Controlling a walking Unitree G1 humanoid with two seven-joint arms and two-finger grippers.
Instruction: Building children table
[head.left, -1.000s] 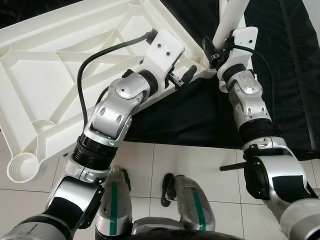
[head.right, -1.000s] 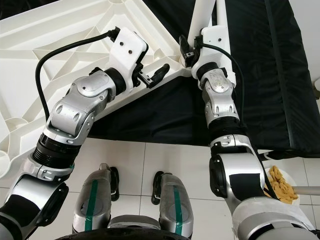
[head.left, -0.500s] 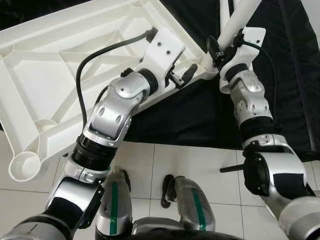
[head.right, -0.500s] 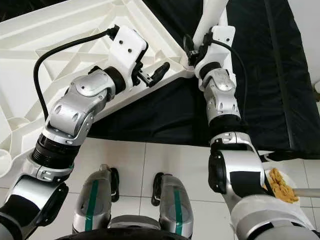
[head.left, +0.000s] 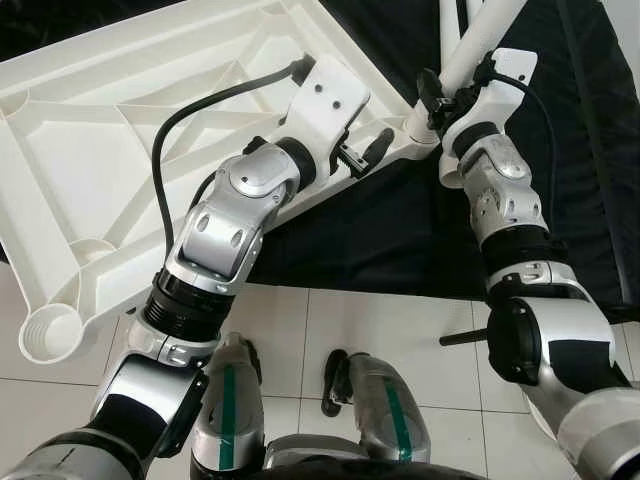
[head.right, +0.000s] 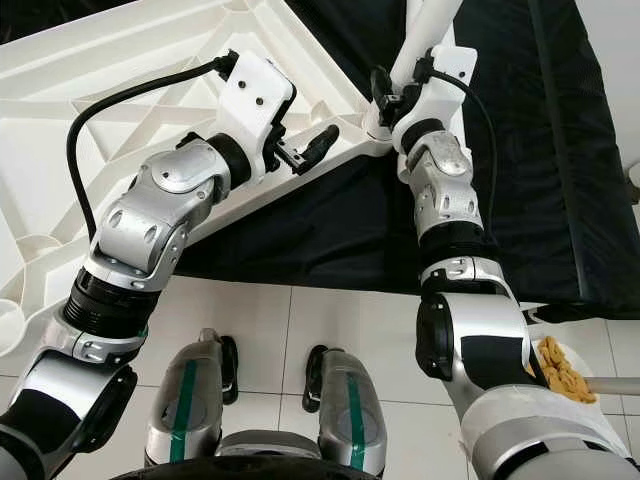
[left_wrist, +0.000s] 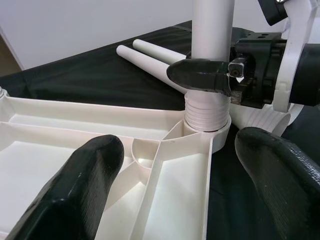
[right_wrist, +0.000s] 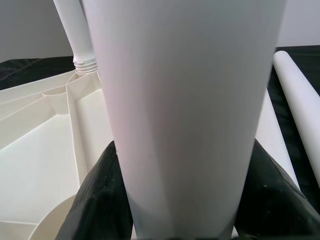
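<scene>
Right gripper (head.left: 436, 93) is clamped round the white table leg (left_wrist: 212, 30), whose threaded end is seated in the corner socket (left_wrist: 207, 137) of the upturned tabletop (head.left: 90, 160). Left gripper (head.left: 365, 152) is held wide open, empty, just beside that corner. Cross-threading is likely if the leg is tilted while turned.

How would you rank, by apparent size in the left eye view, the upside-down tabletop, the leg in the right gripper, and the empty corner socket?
1. tabletop
2. leg held by right gripper, partly cropped
3. corner socket
</scene>
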